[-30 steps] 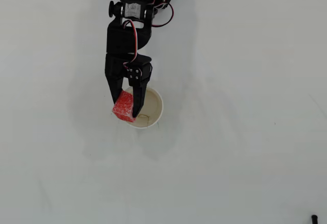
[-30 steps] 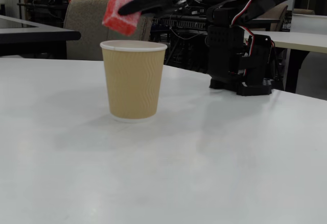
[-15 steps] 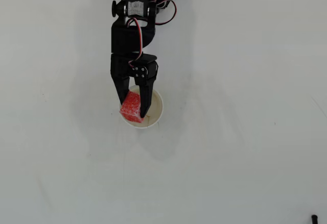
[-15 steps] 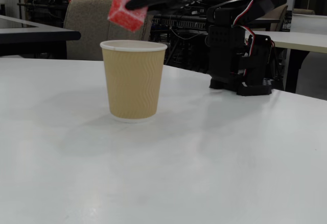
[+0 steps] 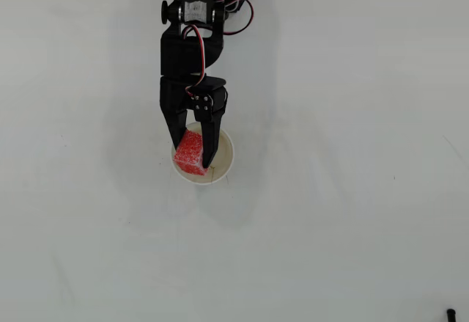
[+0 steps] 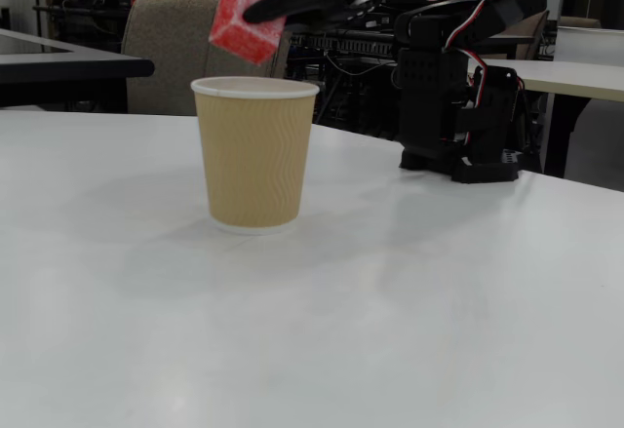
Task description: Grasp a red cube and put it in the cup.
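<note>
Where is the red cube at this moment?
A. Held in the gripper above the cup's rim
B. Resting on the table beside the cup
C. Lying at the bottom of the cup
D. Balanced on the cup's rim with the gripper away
A: in the fixed view the red cube hangs clear above the rim of the cup, pinched by the gripper, which the overhead view shows over the cup's opening.

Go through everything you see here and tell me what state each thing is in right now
gripper: shut on the red cube, above the cup
red cube: held tilted in the air, clear of the rim
cup: upright on the table, nothing visibly inside
</note>
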You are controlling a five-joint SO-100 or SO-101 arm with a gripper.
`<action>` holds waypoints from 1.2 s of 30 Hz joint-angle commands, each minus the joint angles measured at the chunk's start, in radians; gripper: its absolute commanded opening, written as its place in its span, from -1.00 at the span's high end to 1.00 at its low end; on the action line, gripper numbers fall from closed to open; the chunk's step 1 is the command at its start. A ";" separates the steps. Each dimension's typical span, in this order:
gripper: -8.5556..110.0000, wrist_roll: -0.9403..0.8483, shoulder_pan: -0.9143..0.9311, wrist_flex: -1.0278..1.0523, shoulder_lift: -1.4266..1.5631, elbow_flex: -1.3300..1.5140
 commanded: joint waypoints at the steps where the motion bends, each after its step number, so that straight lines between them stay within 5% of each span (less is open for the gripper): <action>1: 0.77 0.009 0.011 -0.015 0.029 -0.008; 6: 0.55 0.012 0.021 -0.020 0.034 -0.005; 30: 0.56 0.098 0.025 -0.037 0.184 0.109; 36: 0.69 0.140 0.112 -0.008 0.196 0.109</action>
